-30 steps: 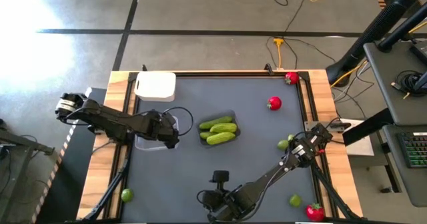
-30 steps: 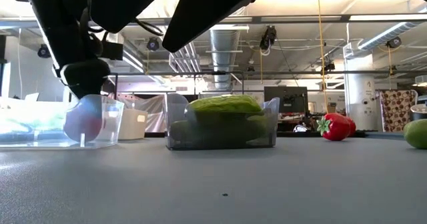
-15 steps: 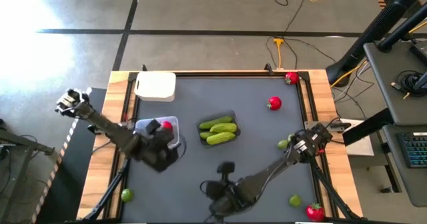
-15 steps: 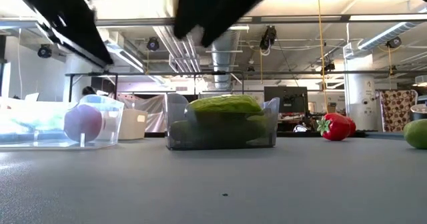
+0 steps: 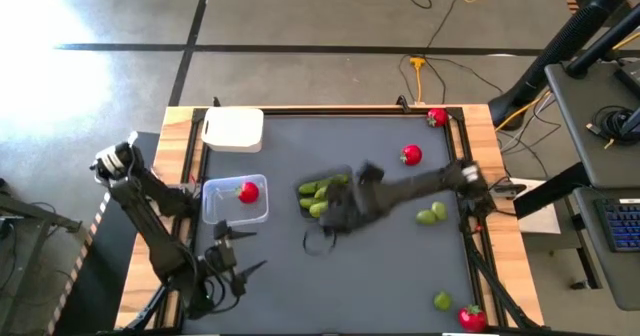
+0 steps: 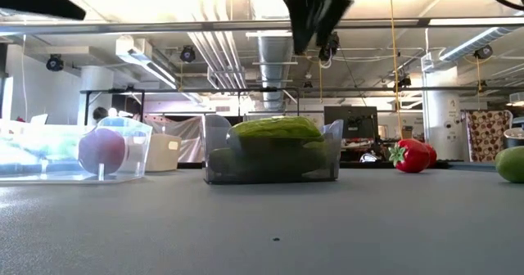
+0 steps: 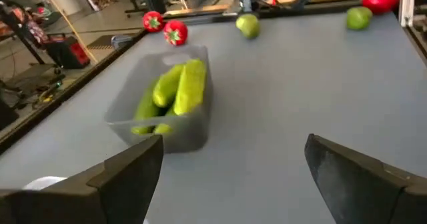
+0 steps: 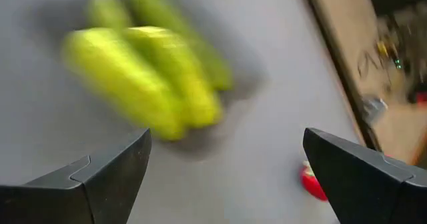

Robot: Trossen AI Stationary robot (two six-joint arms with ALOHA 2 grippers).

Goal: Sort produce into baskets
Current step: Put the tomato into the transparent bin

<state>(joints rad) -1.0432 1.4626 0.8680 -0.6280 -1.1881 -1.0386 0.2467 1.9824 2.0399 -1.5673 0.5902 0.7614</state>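
The dark grey basket (image 5: 325, 194) at mid-table holds green cucumbers (image 7: 183, 94). The clear basket (image 5: 235, 200) to its left holds one red fruit (image 5: 248, 190), and the white basket (image 5: 232, 129) stands at the far left. Loose red fruits (image 5: 410, 155) (image 5: 437, 117) (image 5: 470, 318) and limes (image 5: 432, 214) (image 5: 442, 300) lie on the right side of the table. My left gripper (image 5: 238, 256) is open and empty near the table's near edge, left of centre. My right gripper (image 5: 332, 218) is open and empty above the dark basket's near side, and it looks down on the cucumbers (image 8: 147, 84).
Wooden rails (image 5: 480, 136) frame the grey tabletop. My right arm (image 5: 420, 183) reaches across from the table's right side, above the mat. Bare mat (image 5: 370, 276) lies between the dark basket and the near edge.
My left gripper has gone from over the clear basket toward the table's near edge; the red fruit stays in the clear basket. My right gripper has swung quickly from the near edge up and toward the far side, and is now over the dark basket.
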